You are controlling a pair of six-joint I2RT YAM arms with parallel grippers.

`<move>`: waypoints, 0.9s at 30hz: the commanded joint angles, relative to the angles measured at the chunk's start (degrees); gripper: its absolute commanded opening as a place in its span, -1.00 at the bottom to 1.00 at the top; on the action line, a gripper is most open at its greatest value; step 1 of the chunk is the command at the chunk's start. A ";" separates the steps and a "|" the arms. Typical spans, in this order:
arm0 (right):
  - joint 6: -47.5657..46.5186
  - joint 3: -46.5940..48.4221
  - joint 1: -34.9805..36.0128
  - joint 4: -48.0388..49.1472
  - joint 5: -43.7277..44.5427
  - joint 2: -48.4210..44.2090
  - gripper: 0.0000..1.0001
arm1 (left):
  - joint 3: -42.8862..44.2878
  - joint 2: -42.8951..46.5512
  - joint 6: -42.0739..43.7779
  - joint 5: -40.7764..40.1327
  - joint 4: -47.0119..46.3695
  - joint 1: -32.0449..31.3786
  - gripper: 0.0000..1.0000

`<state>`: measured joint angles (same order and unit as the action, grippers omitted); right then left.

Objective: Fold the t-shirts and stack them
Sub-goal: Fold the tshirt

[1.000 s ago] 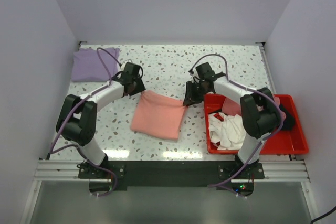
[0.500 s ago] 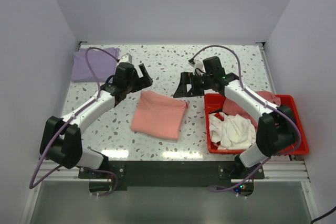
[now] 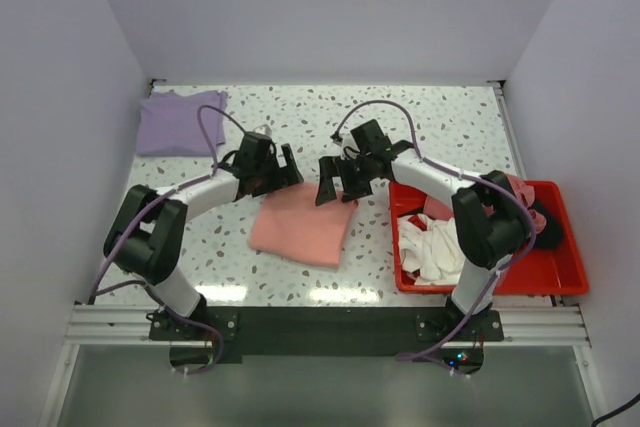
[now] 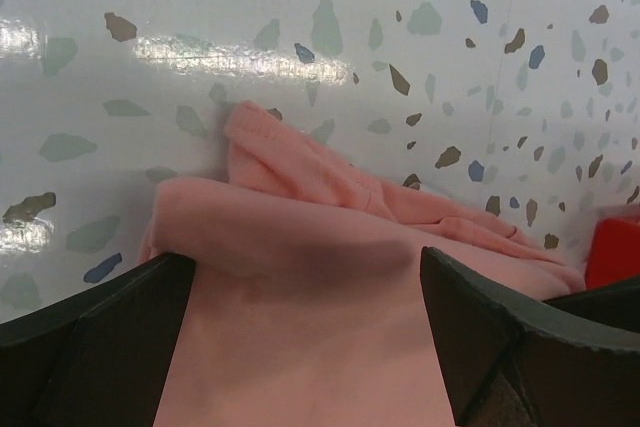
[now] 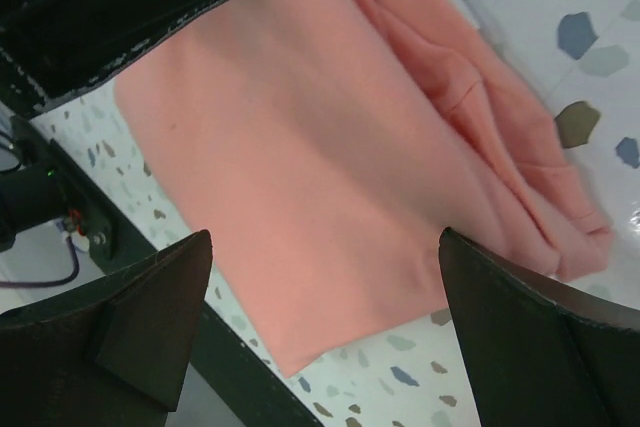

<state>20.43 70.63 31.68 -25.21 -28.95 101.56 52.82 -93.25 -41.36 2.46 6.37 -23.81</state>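
A folded salmon-pink t-shirt (image 3: 300,224) lies flat in the middle of the table; it also fills the left wrist view (image 4: 300,287) and the right wrist view (image 5: 320,157). My left gripper (image 3: 283,169) stands open over its far left corner, fingers wide apart with cloth below but nothing held. Over the far right corner my right gripper (image 3: 335,185) is open too. A folded lavender t-shirt (image 3: 178,122) rests at the far left. White (image 3: 440,247) and pink (image 3: 505,192) t-shirts lie crumpled in the red bin (image 3: 560,272), with a black one (image 3: 548,227) at its right side.
The red bin stands at the right, close to the right arm. White walls close in the table on three sides. A black strip (image 3: 320,319) runs along the near edge by the arm bases.
Both grippers let go of the salmon-pink shirt's far corners, opened wide, lifted away, then came back down over those corners. The shirt lies flat.
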 commanded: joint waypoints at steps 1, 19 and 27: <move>-1.97 4.25 -0.39 -1.60 4.60 1.88 0.98 | 3.87 -2.45 0.41 1.15 -3.12 -0.18 1.00; -7.86 13.65 -3.38 -2.91 5.22 20.78 0.98 | 5.37 -5.98 2.17 -6.50 5.75 0.34 1.00; -9.87 17.78 -3.47 -7.91 4.70 13.15 0.98 | 7.12 1.91 2.78 -8.17 9.45 0.44 1.00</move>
<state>14.00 85.97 28.69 -29.34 -26.83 118.13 57.91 -97.30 -40.27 -3.68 14.59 -23.68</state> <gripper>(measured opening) 0.986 0.997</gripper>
